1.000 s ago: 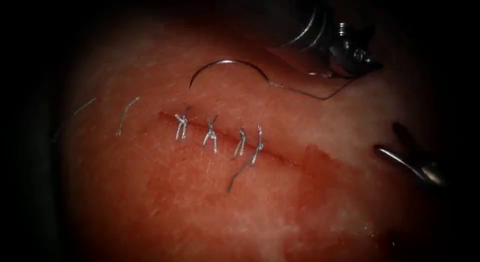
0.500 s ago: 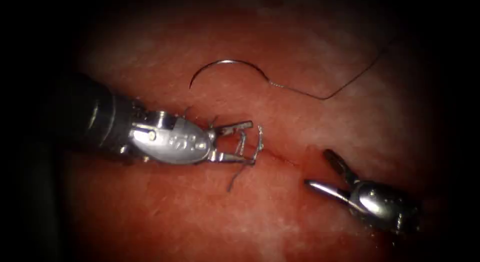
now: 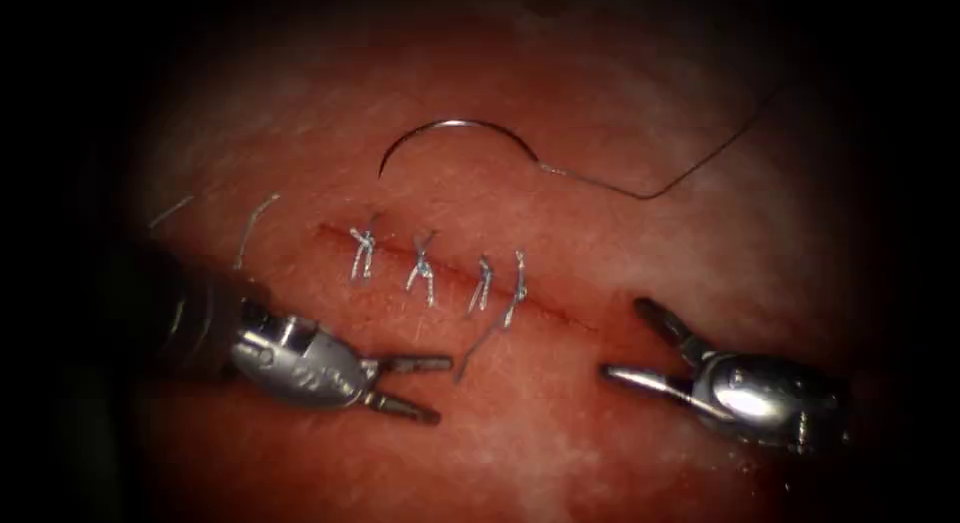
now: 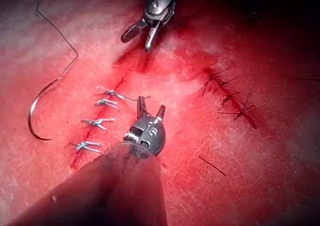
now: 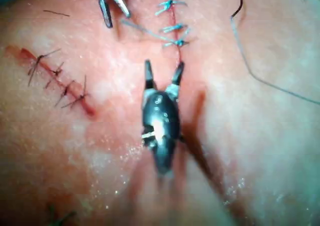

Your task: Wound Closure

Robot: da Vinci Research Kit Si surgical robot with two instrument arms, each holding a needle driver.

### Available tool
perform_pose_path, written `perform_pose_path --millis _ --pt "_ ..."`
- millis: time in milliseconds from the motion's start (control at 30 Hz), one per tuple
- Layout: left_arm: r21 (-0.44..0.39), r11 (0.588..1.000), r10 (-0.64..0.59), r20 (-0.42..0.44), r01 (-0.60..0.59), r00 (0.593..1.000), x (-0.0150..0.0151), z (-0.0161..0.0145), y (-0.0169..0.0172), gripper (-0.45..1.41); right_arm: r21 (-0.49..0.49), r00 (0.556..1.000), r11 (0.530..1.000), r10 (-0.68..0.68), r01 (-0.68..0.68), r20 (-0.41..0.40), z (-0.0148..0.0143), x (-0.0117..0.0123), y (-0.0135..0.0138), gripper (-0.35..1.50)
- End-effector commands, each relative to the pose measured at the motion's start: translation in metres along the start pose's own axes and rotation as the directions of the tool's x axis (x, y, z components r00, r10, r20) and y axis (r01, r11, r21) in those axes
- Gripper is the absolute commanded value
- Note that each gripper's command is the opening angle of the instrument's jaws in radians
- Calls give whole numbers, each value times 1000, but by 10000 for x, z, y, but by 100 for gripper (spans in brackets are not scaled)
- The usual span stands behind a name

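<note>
From the endoscope, the left tool [image 3: 432, 389] hovers on the near side of the cut [image 3: 560, 315], left of centre, jaws parted and grasping nothing. The right tool [image 3: 632, 341] sits at the cut's right end, jaws spread wide and empty too, one jaw on either side of the line. Four knotted stitches [image 3: 435, 271] cross the cut, and a loose thread tail [image 3: 480, 345] trails from the rightmost one toward the near side, its free end just beside the left tool's tips. The needle [image 3: 455, 131] lies flat on the tissue [image 3: 520, 453] on the far side, free of both tools and not in the tissue, its thread [image 3: 650, 190] running away to the right. Parked well apart from the cut, it is probably out of the way on purpose. Over to the left wrist view: the left tool [image 4: 151, 105] gapes beside the stitch row [image 4: 97, 122], the needle [image 4: 39, 108] resting beyond. An older, dark-stitched cut [image 4: 230, 97] lies well apart. Right wrist view now: the right tool [image 5: 163, 72] is splayed open just short of the last stitch [image 5: 176, 42], the tissue beside it pale pink.
</note>
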Motion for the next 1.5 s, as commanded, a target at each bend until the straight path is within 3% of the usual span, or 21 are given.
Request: perform_pose_path --millis 33,300,333,467,767,933,1067,1167,1300,1500 --pt "0 1000 2 1 -2 1000 -2 9 11 24 2 1000 1000 5 -5 0 7 -8 -13 148" --pt "51 998 46 -31 -44 998 1 26 7 26 -2 1000 1000 -10 10 -2 21 -6 -15 148" --pt "51 997 53 -30 -51 998 0 27 8 19 -3 1000 1000 -10 10 -2 23 -6 -15 148" --pt "58 996 71 -21 -70 997 -9 27 5 -45 -3 1000 1000 -16 16 -5 25 -5 -16 148" --pt "56 990 131 -20 -130 991 -13 27 -5 -45 39 994 994 -104 105 -19 38 -3 -16 145" --pt "57 991 122 -20 -121 992 -4 28 -8 -45 123 968 960 -245 251 -62 60 -6 -23 138" --pt "61 992 113 -22 -111 993 6 29 -12 -45 154 945 933 -323 326 -45 81 -10 -31 136" --pt "67 993 101 -25 -100 995 18 31 -17 -45 115 888 882 -459 457 -11 102 -10 -35 136" --pt "71 993 98 -26 -96 995 23 33 -16 -45 78 840 837 -543 542 0 110 -8 -29 136" --pt "74 993 98 -25 -96 995 25 36 -15 -45 16 823 823 -568 568 -1 120 -8 -18 136"
